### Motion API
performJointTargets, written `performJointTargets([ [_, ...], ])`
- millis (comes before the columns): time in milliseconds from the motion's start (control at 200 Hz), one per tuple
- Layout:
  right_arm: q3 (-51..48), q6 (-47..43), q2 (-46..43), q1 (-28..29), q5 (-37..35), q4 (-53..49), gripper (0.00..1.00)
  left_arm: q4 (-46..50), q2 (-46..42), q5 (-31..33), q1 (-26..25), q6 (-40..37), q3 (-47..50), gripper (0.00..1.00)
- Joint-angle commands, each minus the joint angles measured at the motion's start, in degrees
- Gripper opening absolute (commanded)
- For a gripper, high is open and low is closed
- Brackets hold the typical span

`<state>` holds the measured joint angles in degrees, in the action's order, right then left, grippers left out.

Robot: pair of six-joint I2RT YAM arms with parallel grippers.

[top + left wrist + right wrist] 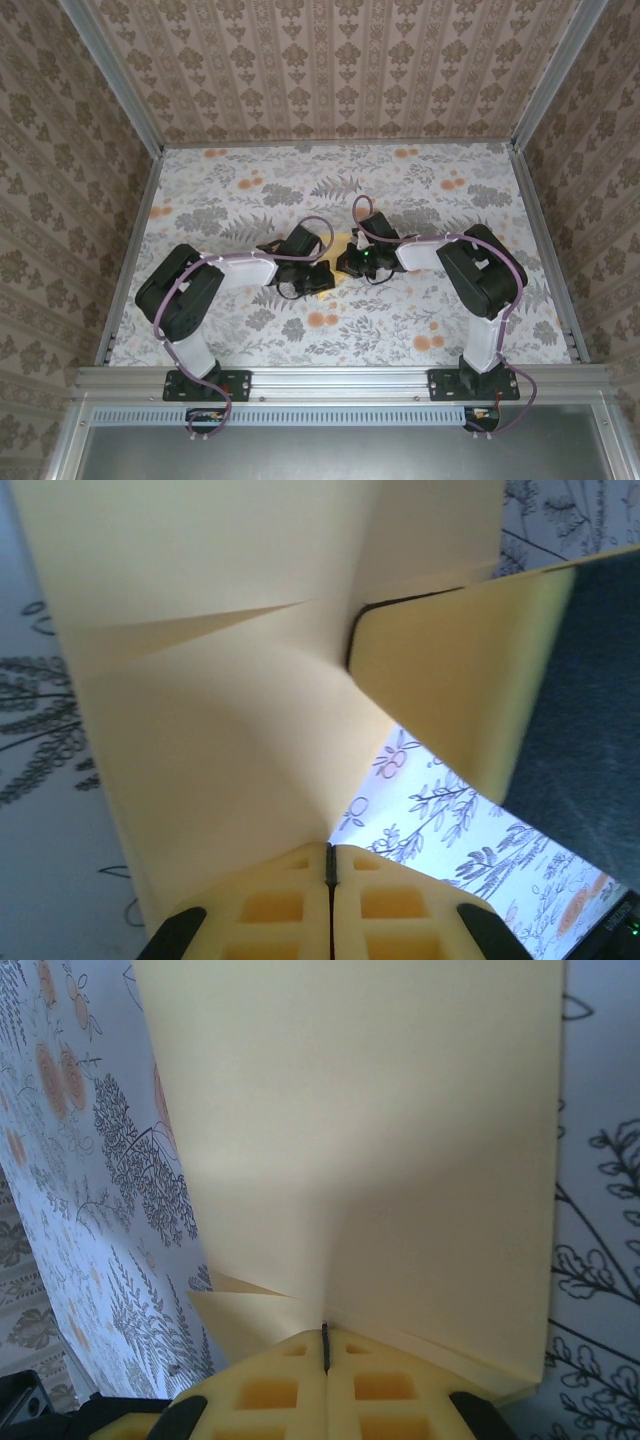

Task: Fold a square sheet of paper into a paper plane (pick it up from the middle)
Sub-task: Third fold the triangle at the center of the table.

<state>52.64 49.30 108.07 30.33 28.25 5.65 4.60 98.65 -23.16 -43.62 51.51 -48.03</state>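
Part-folded: the left tool and right tool both pinch the sheet of paper at the middle of the table.

At the bottom edge of the left wrist view, the left tool's pads are pressed together on the yellow sheet, which runs up the frame with one slanting crease at upper left. In the right wrist view, the right tool is also clamped tight at bottom centre, with small turned-over flaps on either side of the pinch. I judge that the early folds are in, but there is no slim pointed dart yet, so most of the creasing remains.
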Motion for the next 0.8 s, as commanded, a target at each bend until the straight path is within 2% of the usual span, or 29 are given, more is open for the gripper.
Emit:
performJointTargets([
  [0, -2.20, 0.01, 3.40, -0.17, -6.87, -7.71, 0.00, 1.64, -1.14, 1.01, 0.86, 0.79, 1.80, 0.08],
  [325, -1.88, -0.30, 4.05, -0.26, -7.50, -8.81, 0.00, 1.73, -2.96, 1.18, 1.95, 0.53, 4.12, 0.07],
  [445, -2.01, -0.31, 4.05, -0.44, -7.59, -9.17, 0.00, 1.97, -3.38, -0.55, 1.97, -0.24, 4.72, 0.07],
  [795, -2.05, -0.36, 4.14, -0.89, -7.91, -9.48, 0.00, 8.30, -5.04, -1.67, 0.82, -3.96, 7.22, 0.04],
])
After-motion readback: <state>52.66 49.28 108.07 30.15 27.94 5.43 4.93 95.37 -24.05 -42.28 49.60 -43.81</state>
